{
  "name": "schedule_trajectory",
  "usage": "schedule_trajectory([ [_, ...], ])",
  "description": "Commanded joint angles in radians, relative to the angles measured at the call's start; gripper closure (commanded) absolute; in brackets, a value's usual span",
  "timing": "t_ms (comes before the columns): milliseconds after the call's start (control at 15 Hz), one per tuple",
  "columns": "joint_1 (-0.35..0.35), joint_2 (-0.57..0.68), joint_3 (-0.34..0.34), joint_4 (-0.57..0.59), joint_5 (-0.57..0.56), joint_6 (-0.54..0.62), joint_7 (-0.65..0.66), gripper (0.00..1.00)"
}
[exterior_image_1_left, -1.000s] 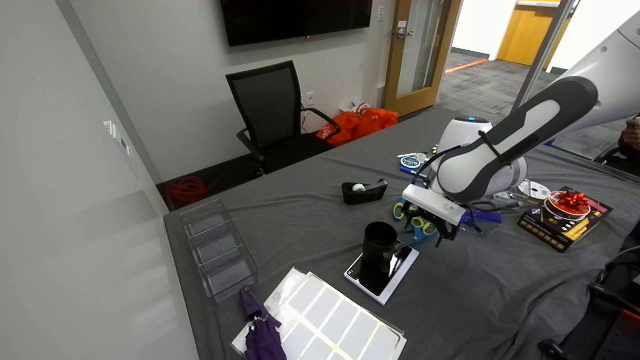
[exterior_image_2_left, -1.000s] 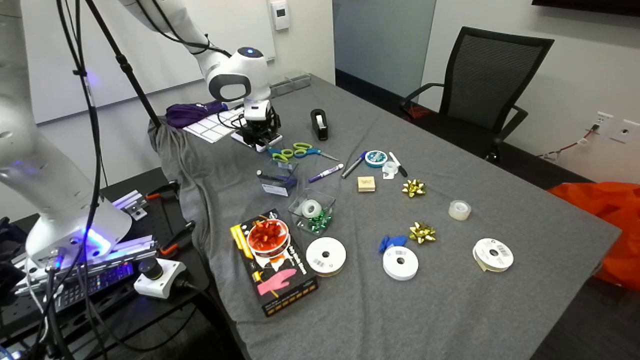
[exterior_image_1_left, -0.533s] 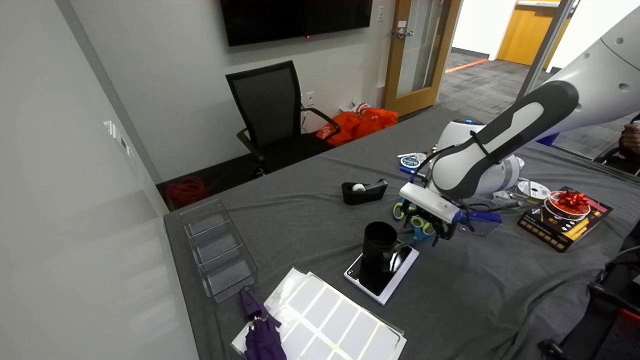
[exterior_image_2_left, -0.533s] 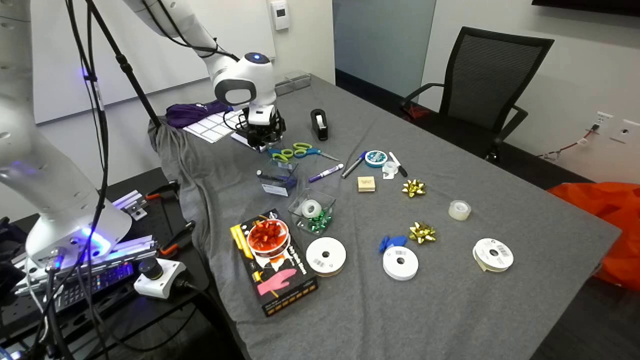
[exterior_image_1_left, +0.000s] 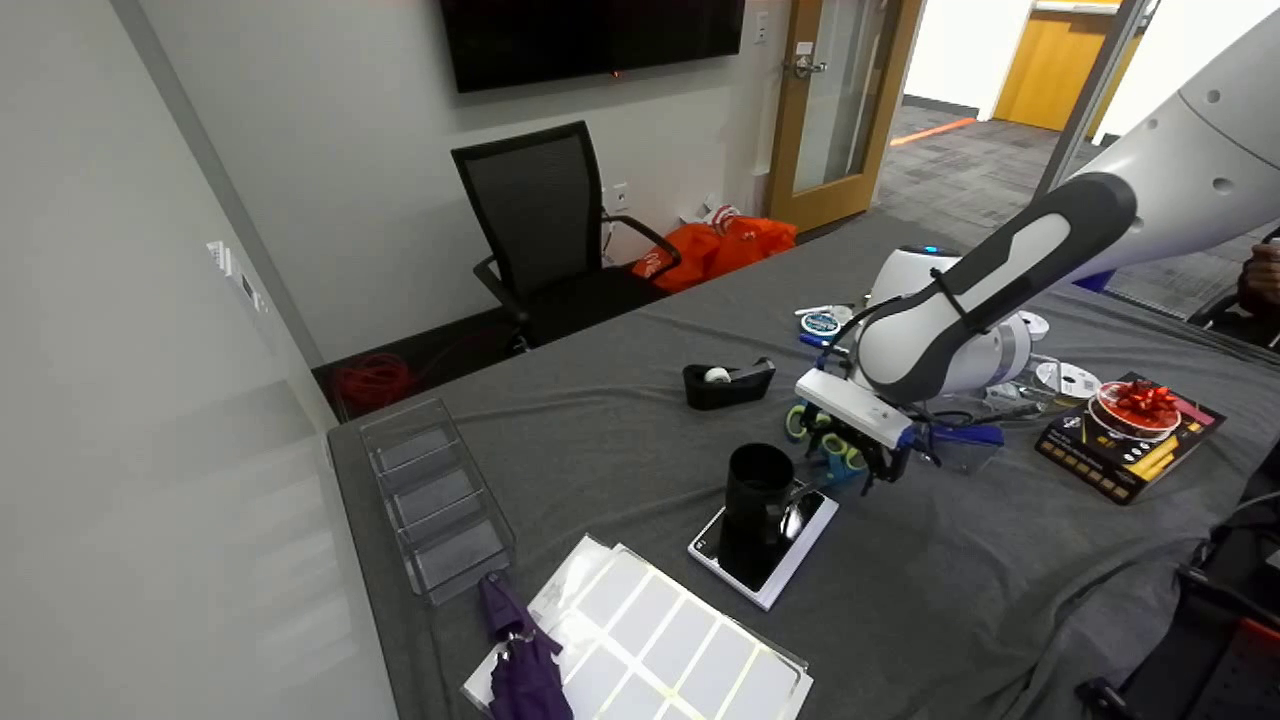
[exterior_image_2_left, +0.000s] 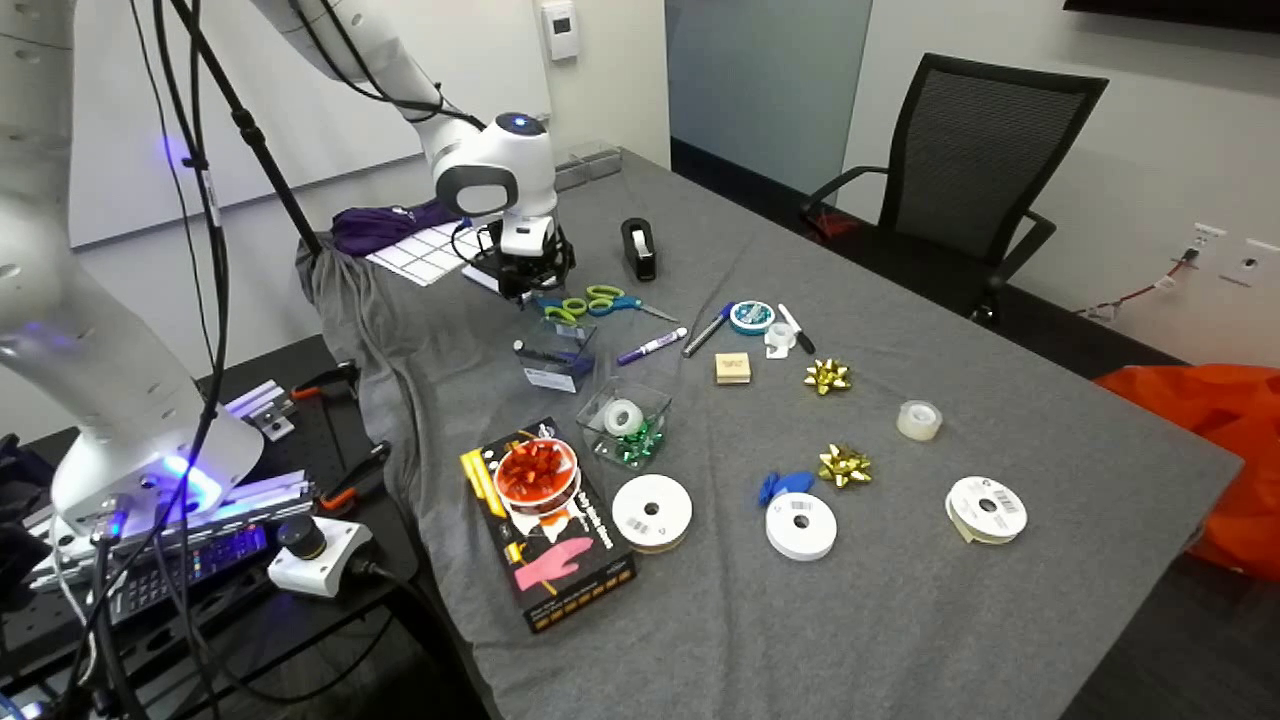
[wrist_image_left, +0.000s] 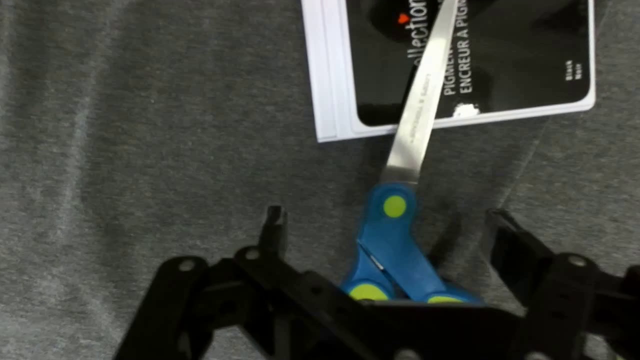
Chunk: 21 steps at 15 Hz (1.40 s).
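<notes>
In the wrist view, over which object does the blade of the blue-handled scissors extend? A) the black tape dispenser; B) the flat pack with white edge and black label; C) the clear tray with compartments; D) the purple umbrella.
B: the blade of the scissors crosses the white edge and black face of the flat pack.

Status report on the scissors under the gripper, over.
Gripper open, above scissors. Scissors ungripped, partly over ink pad. Possible obstacle: black mug close by.
</notes>
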Motion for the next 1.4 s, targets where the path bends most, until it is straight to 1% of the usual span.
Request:
schedule_trajectory([
  [0,-0.025,0.012,0.016,0.023,0.029,-0.02,-0.011,0.28],
  [67,-0.026,0.012,0.017,0.024,0.031,-0.019,-0.011,0.33],
  [133,-0.027,0.012,0.016,0.025,0.033,-0.018,-0.011,0.42],
  [533,-0.025,0.017,0.013,0.029,0.036,-0.016,-0.007,0.85],
  [667,-0.024,0.019,0.012,0.029,0.035,-0.016,-0.006,0.97],
  [733,-0.024,0.019,0.012,0.031,0.034,-0.017,-0.005,0.94],
  [800,-0.025,0.019,0.013,0.031,0.034,-0.018,-0.005,0.94],
  [1133,-0.031,0.003,0.017,0.029,0.037,-0.036,-0.012,0.94],
  [1333,-0.04,-0.022,0.023,0.025,0.039,-0.071,-0.02,0.94],
])
